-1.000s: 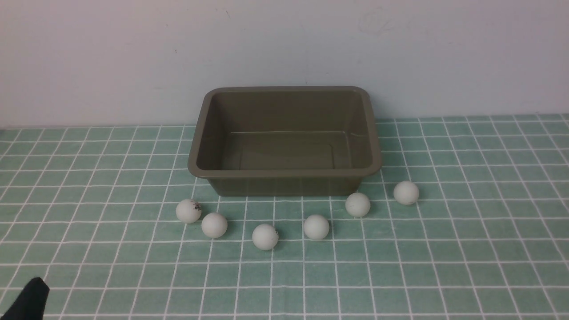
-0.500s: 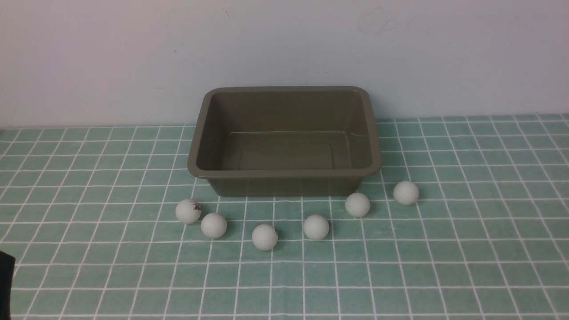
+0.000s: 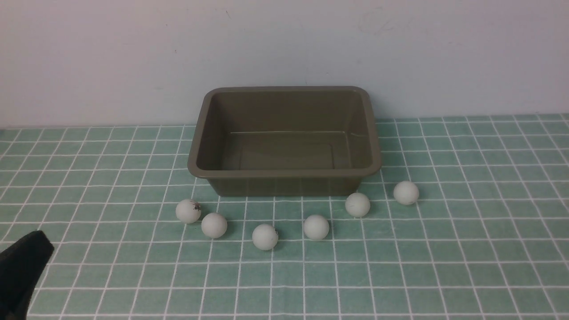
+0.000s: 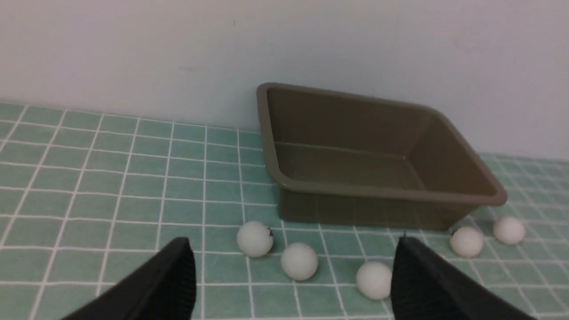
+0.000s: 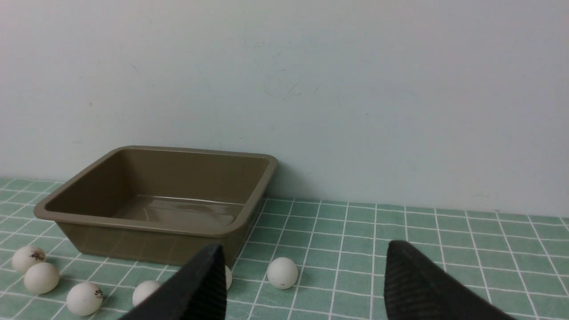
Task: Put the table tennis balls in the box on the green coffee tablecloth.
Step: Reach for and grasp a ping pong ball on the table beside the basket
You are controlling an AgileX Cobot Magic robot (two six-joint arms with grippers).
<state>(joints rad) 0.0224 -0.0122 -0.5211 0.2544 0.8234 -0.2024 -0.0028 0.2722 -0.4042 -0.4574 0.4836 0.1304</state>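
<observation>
The olive-brown box (image 3: 284,183) stands empty on the green coffee tablecloth (image 3: 444,266), against the wall. Several white table tennis balls lie in a loose arc before its near side, from the leftmost ball (image 3: 188,211) with a dark mark to the rightmost ball (image 3: 406,193). My left gripper (image 4: 292,241) is open and holds nothing, short of the left balls (image 4: 254,239). One of its fingers (image 3: 26,262) shows at the front view's lower left. My right gripper (image 5: 306,245) is open too, empty, far from the rightmost ball (image 5: 282,273). It is outside the front view.
A plain pale wall (image 3: 284,44) rises directly behind the box. The checked cloth runs on to both sides and toward me.
In the front view the left gripper's dark finger slid out toward the left edge, then came back in, now higher and further forward. Balls and box have not moved.
</observation>
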